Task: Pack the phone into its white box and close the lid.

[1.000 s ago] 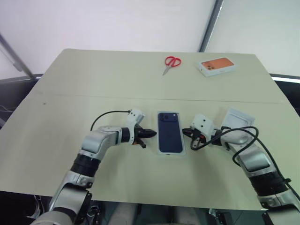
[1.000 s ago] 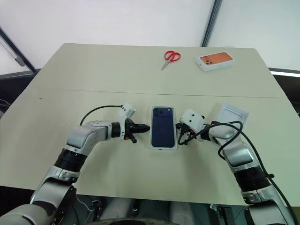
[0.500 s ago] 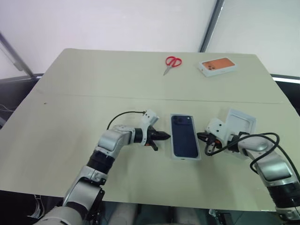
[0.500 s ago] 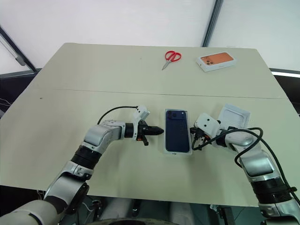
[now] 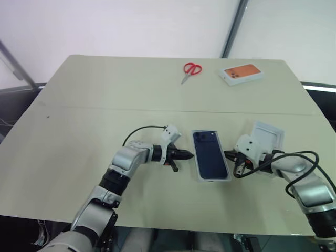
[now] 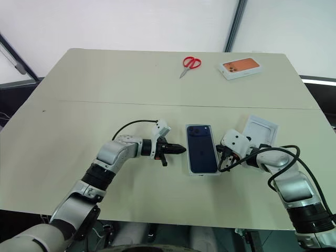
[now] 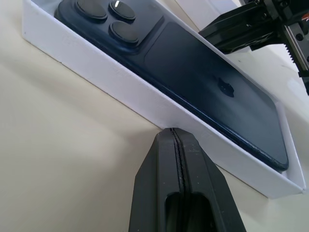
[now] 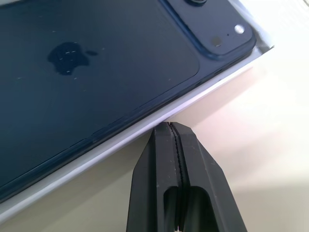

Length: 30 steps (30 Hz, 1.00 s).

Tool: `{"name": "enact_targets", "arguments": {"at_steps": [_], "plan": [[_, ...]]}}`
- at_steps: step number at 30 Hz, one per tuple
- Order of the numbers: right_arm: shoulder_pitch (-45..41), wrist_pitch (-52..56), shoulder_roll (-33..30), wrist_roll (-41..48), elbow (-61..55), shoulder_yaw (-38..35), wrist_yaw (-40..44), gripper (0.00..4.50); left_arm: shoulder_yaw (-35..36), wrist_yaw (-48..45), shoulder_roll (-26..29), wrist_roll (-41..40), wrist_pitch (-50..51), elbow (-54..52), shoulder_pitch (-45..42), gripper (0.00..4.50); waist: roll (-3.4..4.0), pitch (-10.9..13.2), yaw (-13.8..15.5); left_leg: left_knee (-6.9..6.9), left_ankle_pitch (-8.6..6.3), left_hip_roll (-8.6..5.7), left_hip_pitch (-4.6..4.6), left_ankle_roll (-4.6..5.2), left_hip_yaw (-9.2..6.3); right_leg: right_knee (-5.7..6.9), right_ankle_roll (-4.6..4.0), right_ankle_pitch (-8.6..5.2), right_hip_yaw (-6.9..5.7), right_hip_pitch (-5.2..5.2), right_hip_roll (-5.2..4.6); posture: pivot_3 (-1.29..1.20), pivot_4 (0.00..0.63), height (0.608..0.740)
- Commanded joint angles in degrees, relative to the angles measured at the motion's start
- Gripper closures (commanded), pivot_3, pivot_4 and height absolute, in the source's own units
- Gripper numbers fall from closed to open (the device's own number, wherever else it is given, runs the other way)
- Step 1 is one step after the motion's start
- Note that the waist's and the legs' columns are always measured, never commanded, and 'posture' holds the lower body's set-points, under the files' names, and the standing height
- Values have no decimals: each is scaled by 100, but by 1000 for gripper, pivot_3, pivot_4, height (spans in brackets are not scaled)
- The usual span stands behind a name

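**Left eye view: phone lies in its box between two closed grippers**

The phone [image 5: 210, 155] lies back-up inside the white box [image 5: 202, 177]. Left of the box, the left gripper [image 5: 187, 155] is closed; right of it, the right gripper [image 5: 229, 154] too. The lid [image 5: 269, 137] rests beyond. Wrist views show both fingertips pinched together at the box walls.

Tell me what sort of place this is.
Probably a lab or test workspace, not a home: a plain beige table against bare white walls, with only a few laid-out props on it, namely red scissors, a phone in its white box, and an orange-printed phone box.
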Motion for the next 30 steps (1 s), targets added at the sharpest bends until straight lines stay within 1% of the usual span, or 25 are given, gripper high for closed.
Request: {"name": "enact_targets", "arguments": {"at_steps": [1,5,9,17,23,25,27,29,30], "plan": [[85,100,-190,5,-233,35,110,4500,199,-35,306,36,-83,-1,31,4473,0,0,-61,0,0,1,0,0,0,0,0,0,0,0,1,0,150,740],[21,163,-345,38,-333,-91,124,4500,428,-91,526,-113,-83,-143,72,4473,2,1,-144,-1,1,2,1,-1,0,2,0,0,0,-2,1,0,150,740],[-54,156,-382,67,-109,-275,2,4500,615,-189,719,-277,-41,-401,190,4473,3,2,-147,-4,1,2,-2,-1,0,2,0,0,0,-7,0,0,150,740],[-78,197,-348,177,57,-369,-18,4500,971,-299,904,-633,-140,-920,407,4473,5,4,-113,1,1,1,-9,-1,0,2,-1,0,0,-10,-2,0,150,740],[234,204,-661,236,139,-558,119,4500,1254,-585,1379,-825,-311,-1075,557,4473,9,6,-113,-2,1,2,-9,-1,1,2,-1,0,0,-12,-1,0,150,740],[304,271,-669,383,68,-695,154,4500,1383,-648,1473,-976,-183,-1083,556,4473,9,6,-103,-1,1,2,-9,-1,0,2,-1,0,0,-11,-1,0,150,740],[335,649,-656,757,-190,-885,287,4500,1533,-762,1616,-1234,201,-1064,507,4473,11,7,-108,0,1,1,-10,-1,0,2,-1,0,0,-10,-2,0,150,740],[327,885,-649,940,-364,-985,291,3975,1524,-829,1690,-1199,52,-1060,500,3969,16,11,-115,-1,1,1,-10,-1,1,2,-1,0,0,-12,-2,0,150,740],[380,895,-723,911,-404,-990,313,3675,1500,-834,1711,-1155,-16,-1069,506,3645,17,11,-114,-2,1,2,-10,-1,0,2,-1,0,0,-12,-2,0,150,740]]}}
